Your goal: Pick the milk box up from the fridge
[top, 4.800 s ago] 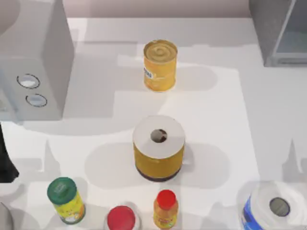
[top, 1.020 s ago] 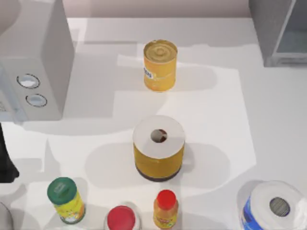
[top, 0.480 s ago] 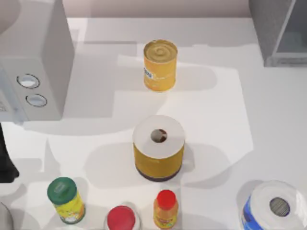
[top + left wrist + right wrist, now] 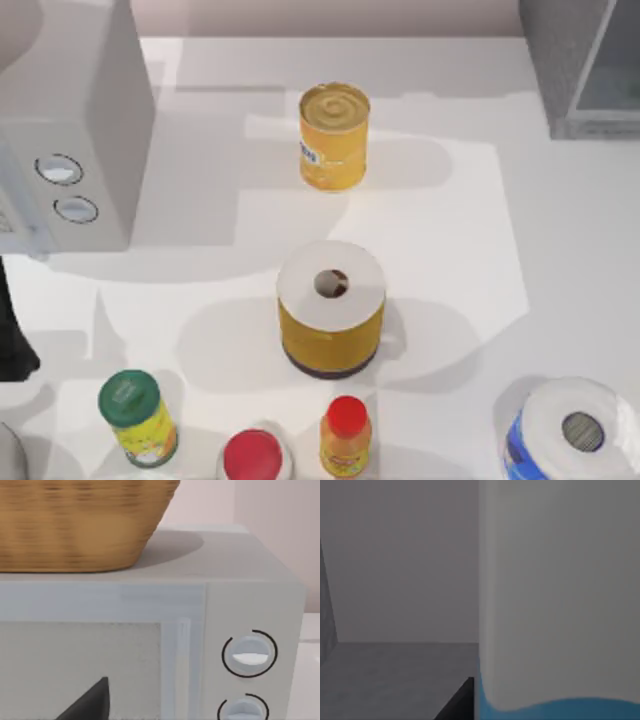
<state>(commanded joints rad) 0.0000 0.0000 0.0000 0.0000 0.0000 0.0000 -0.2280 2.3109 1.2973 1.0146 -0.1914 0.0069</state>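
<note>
the fridge (image 4: 580,65) sits at the table's two o'clock corner, a dark grey cabinet with a pale blue-grey panel, cut off by the picture's edge. the milk box cannot be made out in these pictures, so i cannot tell where it stands. in the right wrist view a tall white carton side with a blue band (image 4: 560,595) stands very close to the camera, on a grey floor before a grey wall; whether this is the milk box i cannot tell. a dark finger tip (image 4: 457,702) shows beside it, and whether the right gripper is apart or together cannot be told.

the left arm (image 4: 12,340) waits at nine o'clock. its wrist view faces the microwave (image 4: 210,600), with a basket (image 4: 75,520) on top; its finger state cannot be told either.

a yellow can (image 4: 334,135) stands at twelve o'clock, a paper roll (image 4: 570,430) at five o'clock.
</note>
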